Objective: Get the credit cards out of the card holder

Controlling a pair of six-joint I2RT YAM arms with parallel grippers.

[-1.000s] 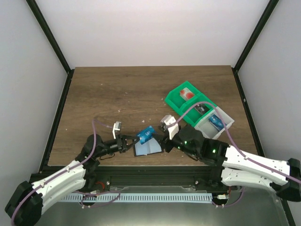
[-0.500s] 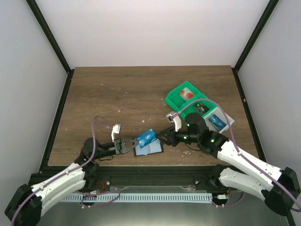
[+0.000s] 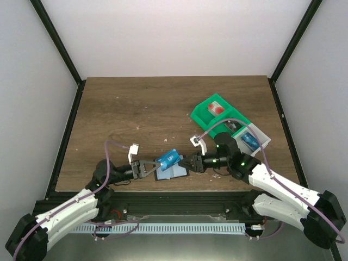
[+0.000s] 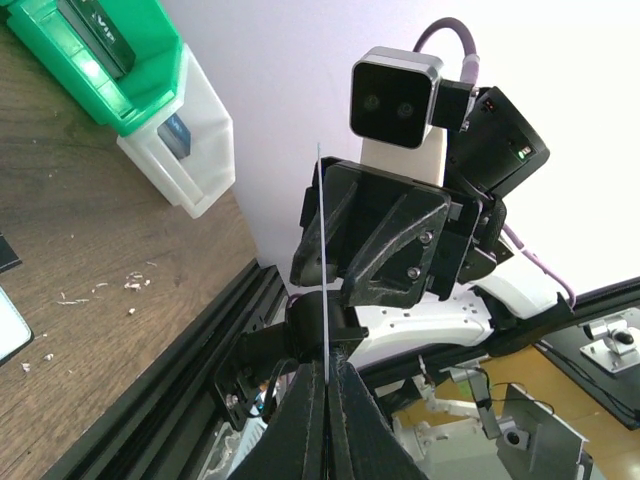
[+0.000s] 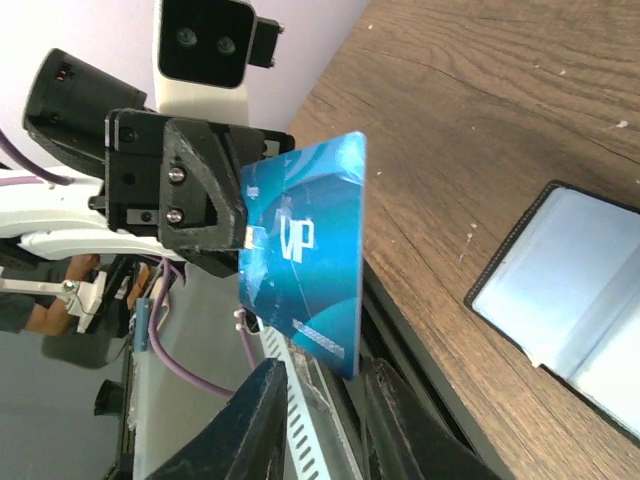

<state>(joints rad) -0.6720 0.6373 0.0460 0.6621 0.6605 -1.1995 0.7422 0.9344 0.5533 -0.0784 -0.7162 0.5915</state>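
From my left wrist, the blue card (image 4: 323,300) is only a thin edge-on line. My left gripper (image 4: 325,372) is clamped on it, holding it out of the card holder (image 3: 172,173). The holder lies open on the table and is cut off at the frame edge in my right wrist view, so I cannot tell whether its slots hold more. My right gripper (image 5: 325,400) has its fingers apart below the card; I cannot tell if they touch it. I count 1 holder and 2 trays. The green tray (image 3: 198,115) holds 1 white card (image 3: 216,108) and 1 black card. The clear-white tray (image 3: 239,149) holds a second blue card (image 3: 250,140).
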